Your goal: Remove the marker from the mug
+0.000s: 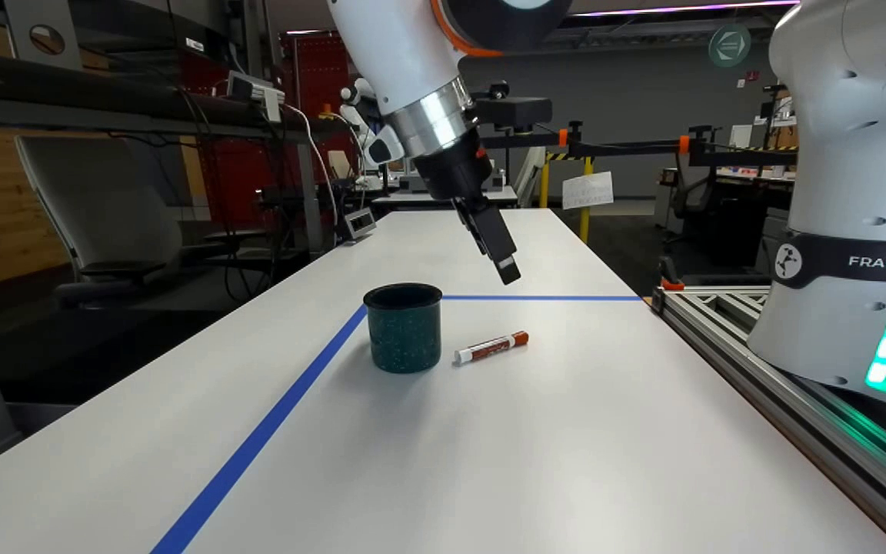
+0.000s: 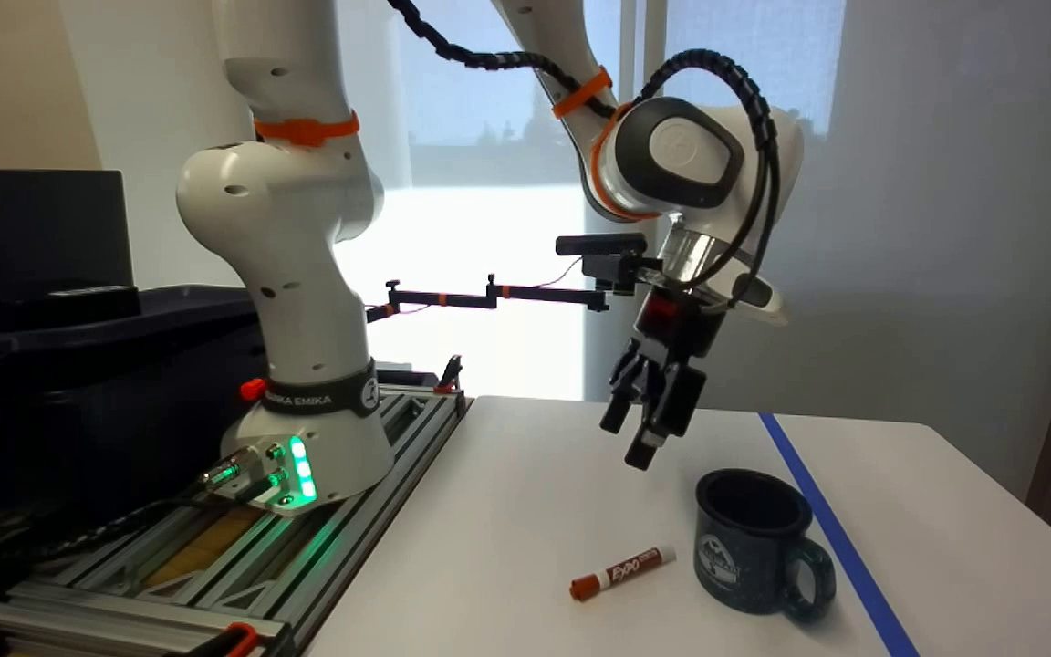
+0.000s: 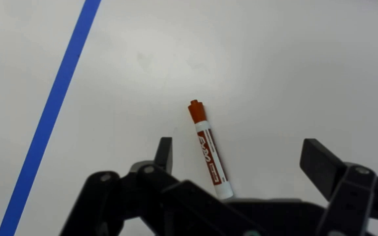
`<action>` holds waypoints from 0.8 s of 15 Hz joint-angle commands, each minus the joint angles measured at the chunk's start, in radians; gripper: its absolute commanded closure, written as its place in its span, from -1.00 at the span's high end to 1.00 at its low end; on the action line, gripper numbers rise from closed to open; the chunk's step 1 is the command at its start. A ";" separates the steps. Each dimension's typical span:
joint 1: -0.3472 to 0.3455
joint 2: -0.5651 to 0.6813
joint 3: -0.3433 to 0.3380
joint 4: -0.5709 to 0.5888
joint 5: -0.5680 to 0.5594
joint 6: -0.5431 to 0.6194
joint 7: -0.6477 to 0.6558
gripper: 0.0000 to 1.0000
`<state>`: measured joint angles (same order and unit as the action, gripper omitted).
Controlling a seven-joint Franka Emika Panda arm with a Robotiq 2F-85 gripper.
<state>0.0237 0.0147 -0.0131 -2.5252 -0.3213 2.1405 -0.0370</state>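
Note:
The marker [image 1: 491,348] lies flat on the table beside the mug [image 1: 404,335], apart from it. It has a white body, a dark red label with EXPO lettering and an orange-red cap; it also shows in an exterior view [image 2: 624,573] and the wrist view [image 3: 210,157]. The dark teal speckled mug stands upright; its handle and a pale logo show in an exterior view [image 2: 735,561]. It is out of the wrist view. My gripper [image 2: 628,440] is open and empty, above the table. In the wrist view the marker appears between the fingers [image 3: 236,150], below them.
Blue tape lines [image 1: 281,415] run along and across the white table [image 1: 566,462]; the mug stands close to one. The robot base [image 2: 316,438] sits on an aluminium frame [image 2: 416,456] at the table's edge. A small grey device [image 1: 360,223] is at the far edge.

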 commanded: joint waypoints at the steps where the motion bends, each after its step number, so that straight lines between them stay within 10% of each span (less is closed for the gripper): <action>1: -0.014 -0.061 0.001 -0.011 0.150 0.011 0.043 1.00; 7: -0.037 -0.128 -0.025 -0.020 0.388 0.097 0.030 1.00; 12: -0.045 -0.102 -0.024 0.003 0.366 0.117 0.044 1.00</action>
<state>-0.0170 -0.0873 -0.0414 -2.5238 0.0439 2.2592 0.0080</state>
